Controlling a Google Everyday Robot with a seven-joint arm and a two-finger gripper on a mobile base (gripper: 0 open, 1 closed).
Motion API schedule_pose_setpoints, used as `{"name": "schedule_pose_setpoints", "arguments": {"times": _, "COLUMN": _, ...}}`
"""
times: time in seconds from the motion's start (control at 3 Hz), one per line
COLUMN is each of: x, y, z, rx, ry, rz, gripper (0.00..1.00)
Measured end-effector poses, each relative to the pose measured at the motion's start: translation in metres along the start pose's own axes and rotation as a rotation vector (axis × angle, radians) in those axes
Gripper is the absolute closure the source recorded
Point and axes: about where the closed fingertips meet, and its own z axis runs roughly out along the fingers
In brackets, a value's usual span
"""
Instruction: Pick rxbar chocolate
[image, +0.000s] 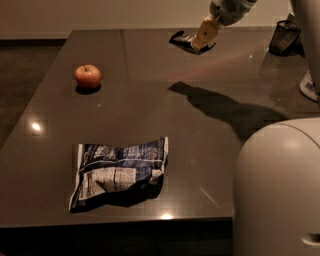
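The rxbar chocolate (181, 40) is a small flat black-wrapped bar at the far middle of the dark table (150, 115). My gripper (204, 36) reaches in from the upper right with its tan fingers (206, 31) closed on the bar's right end. It holds the bar above the tabletop. The arm's shadow lies on the table well below and in front of it.
A red apple (88, 76) sits at the left of the table. A crumpled blue-and-white chip bag (118, 171) lies near the front edge. A dark mesh object (284, 38) stands at the far right. My white body (278, 195) fills the lower right corner.
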Motion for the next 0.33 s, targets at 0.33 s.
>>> {"name": "schedule_pose_setpoints", "arguments": {"times": 0.33, "x": -0.0043, "y": -0.0041, "z": 0.0056, "rx": 0.012, "ry": -0.007, "rz": -0.001, "gripper": 1.0}}
